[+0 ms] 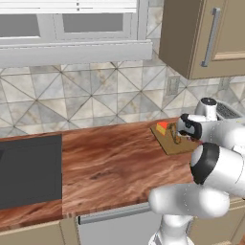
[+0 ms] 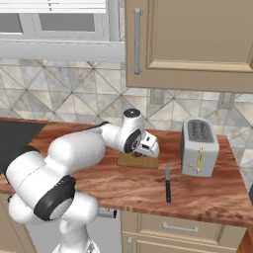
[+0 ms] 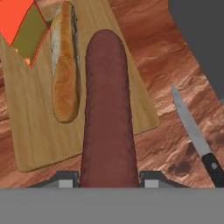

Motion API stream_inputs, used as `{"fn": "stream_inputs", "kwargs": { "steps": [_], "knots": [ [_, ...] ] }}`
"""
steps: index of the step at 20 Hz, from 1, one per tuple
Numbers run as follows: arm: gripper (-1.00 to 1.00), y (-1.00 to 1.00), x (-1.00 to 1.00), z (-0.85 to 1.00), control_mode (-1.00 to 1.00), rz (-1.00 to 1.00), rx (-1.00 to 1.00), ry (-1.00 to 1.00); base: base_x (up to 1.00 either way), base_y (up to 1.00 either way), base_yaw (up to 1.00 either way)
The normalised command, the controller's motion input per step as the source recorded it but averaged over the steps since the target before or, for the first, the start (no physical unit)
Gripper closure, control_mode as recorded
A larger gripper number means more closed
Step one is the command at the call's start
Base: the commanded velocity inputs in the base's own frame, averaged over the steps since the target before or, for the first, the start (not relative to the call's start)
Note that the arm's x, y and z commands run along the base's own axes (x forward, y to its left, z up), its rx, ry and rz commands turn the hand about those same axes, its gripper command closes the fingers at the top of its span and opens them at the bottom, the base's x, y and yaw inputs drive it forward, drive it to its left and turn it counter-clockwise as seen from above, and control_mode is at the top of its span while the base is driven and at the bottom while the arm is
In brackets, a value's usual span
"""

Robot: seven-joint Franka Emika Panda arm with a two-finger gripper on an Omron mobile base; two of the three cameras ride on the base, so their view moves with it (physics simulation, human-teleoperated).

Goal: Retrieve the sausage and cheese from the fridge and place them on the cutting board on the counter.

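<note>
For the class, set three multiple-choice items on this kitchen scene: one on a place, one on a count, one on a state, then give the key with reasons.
1. Where does the knife lie?
A. on the counter, in front of the toaster
B. on the board
C. inside the toaster

2. How many slots does the toaster have?
A. one
B. two
C. four

3. What is the tool doing?
A. hanging open with nothing in it
B. gripping the knife
C. holding the sausage over the board

Key: 1 A, the knife lies on bare wood off the board; 2 B, two dark slots show on its top; 3 C, the sausage runs out from between the fingers, above the board where the cheese and a bread roll lie.
</note>
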Motion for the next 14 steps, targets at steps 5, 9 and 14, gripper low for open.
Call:
{"fn": "stream_inputs", "kwargs": {
  "steps": [5, 9, 14],
  "knots": [
    [1.0, -0.22, 0.36, -0.32, -1.0, 0.0, 0.0, 0.0, 0.0, 0.0, 0.0],
    [1.0, -0.1, 0.36, -0.34, -1.0, 0.0, 0.0, 0.0, 0.0, 0.0, 0.0],
    [1.0, -0.01, 0.22, -0.15, -1.0, 0.0, 0.0, 0.0, 0.0, 0.0, 0.0]
  ]
}}
